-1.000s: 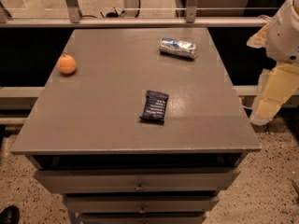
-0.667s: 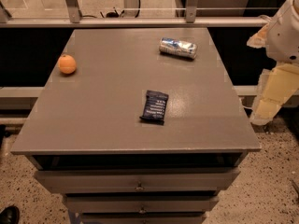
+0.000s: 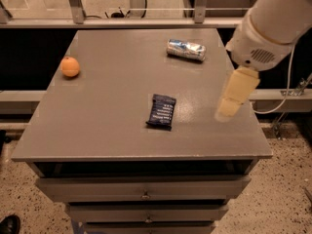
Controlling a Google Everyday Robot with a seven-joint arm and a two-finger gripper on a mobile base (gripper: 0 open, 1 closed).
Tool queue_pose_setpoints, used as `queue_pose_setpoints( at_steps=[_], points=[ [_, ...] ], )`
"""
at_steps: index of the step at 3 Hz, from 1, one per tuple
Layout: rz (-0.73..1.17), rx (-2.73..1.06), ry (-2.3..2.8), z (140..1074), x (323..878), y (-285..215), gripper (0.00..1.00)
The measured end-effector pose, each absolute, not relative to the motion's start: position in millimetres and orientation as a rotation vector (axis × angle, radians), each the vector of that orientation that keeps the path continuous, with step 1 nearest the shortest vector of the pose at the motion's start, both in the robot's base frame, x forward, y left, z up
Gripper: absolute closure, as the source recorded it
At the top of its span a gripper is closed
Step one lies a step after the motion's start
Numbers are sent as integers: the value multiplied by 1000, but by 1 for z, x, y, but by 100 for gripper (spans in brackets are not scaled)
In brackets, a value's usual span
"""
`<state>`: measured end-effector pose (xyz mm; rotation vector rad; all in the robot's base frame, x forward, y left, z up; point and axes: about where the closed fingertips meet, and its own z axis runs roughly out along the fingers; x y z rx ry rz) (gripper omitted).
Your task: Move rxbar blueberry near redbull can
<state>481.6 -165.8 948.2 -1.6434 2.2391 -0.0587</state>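
The rxbar blueberry [image 3: 162, 111], a flat dark navy bar with pale text, lies near the middle of the grey table [image 3: 97, 130]. The redbull can [image 3: 186, 49], silver and blue, lies on its side at the back right of the table. My gripper [image 3: 229, 107], cream-coloured under the white arm [image 3: 273, 23], hangs above the table's right side. It is to the right of the bar, in front of the can, and holds nothing that I can see.
A round orange fruit [image 3: 70, 66] sits at the back left of the table. Drawers [image 3: 145, 194] are below the front edge. A metal railing [image 3: 73, 4] runs behind the table. A speckled floor lies to the right.
My arm has swung in from beyond the table's right edge, bringing the gripper over its right side. The bar, can and orange have not moved.
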Motion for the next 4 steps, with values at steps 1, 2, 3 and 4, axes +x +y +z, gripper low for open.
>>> queue_pose_setpoints(
  at_steps=[1, 2, 3, 4],
  points=[
    [-36, -1559, 2315, 926, 505, -135, 0],
    [-1, -1426, 2430, 902, 517, -116, 0],
    [41, -1273, 2524, 881, 524, -90, 0],
    [98, -1101, 2595, 868, 528, -64, 0]
  ],
)
